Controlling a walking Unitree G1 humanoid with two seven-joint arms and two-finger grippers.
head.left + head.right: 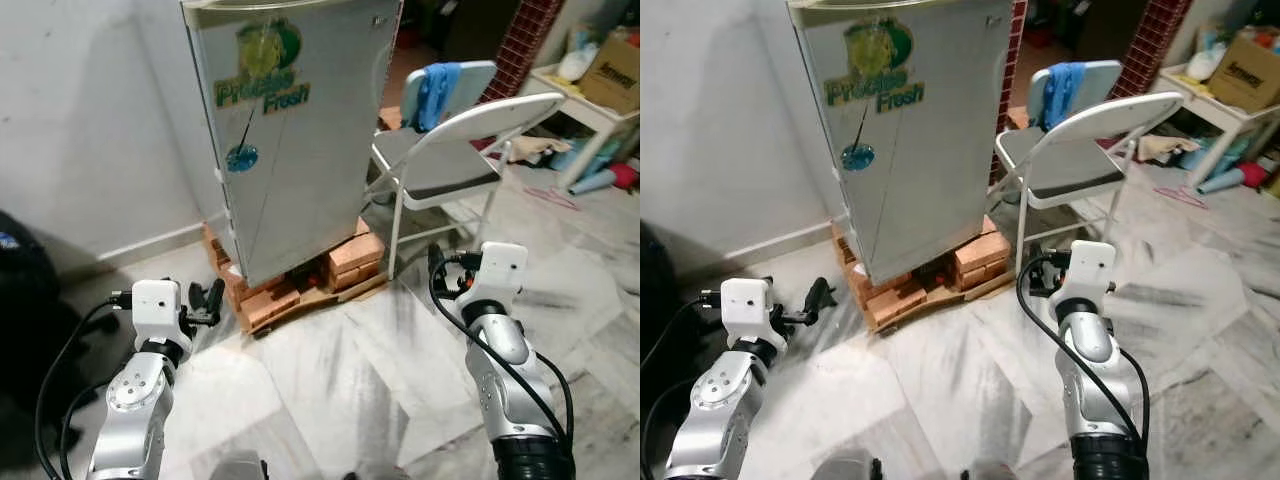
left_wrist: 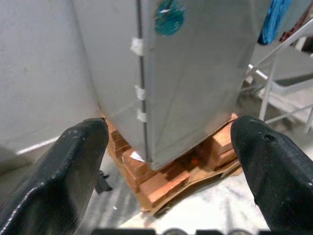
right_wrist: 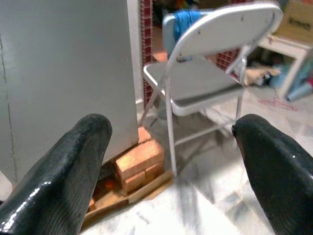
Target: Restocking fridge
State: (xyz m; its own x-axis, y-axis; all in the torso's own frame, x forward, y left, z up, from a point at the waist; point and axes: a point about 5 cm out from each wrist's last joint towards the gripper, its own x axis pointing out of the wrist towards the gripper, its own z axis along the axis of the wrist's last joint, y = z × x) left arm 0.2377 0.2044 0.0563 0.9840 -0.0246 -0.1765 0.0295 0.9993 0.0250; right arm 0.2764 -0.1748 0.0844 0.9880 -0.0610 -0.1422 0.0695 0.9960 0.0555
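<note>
Left eye view: fridge on bricks, marble floor; both grippers' fingers spread wide.

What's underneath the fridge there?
The fridge stands on stacked orange bricks, which rest on a wooden board on the floor. The gap farther under the fridge is dark; only something red-orange can be made out there.

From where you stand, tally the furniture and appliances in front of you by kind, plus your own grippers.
Fridge, door shut, raised on bricks: 1
Folding chairs: 2, the near one and one behind it with a blue cloth over its back
White side table holding a cardboard box: 1
Grippers: 2, left gripper and right gripper, both open and empty
Total: 6
</note>
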